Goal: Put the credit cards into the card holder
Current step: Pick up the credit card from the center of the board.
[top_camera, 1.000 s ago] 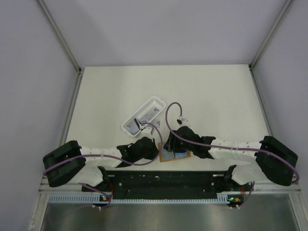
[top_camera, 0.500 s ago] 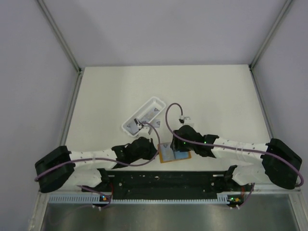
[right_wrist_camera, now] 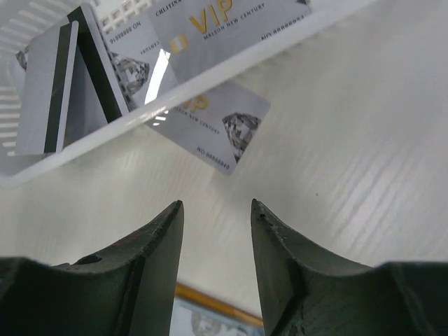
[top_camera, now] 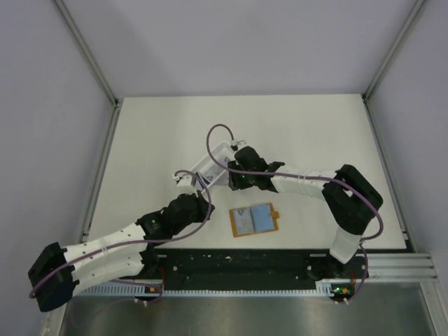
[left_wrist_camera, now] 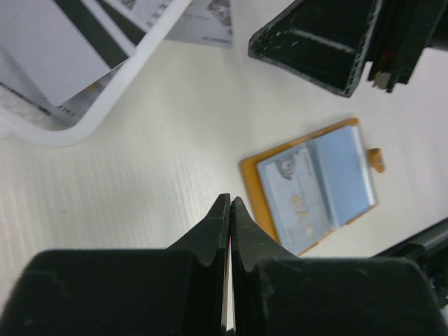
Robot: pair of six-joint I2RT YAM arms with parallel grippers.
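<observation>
Unlike overhead, wrist views show the right tool (right_wrist_camera: 217, 206) spread near a loose credit card (right_wrist_camera: 220, 129), left tool (left_wrist_camera: 229, 203) clenched empty.

We see two arms built alike: the left arm (top_camera: 105, 246) and the right arm (top_camera: 301, 183) are made of white tube links joined by bulky matte black housings. Small dark dots run along the white shells. A thin purple cable (top_camera: 208, 145) leaves each wrist and trails along the links. The left gripper (left_wrist_camera: 229, 206) and the right gripper (right_wrist_camera: 215, 210) are black throughout. We note that their fingers (right_wrist_camera: 150, 259) are thick wedges tapering to narrow tips, with faintly dusty, scuffed faces.
</observation>
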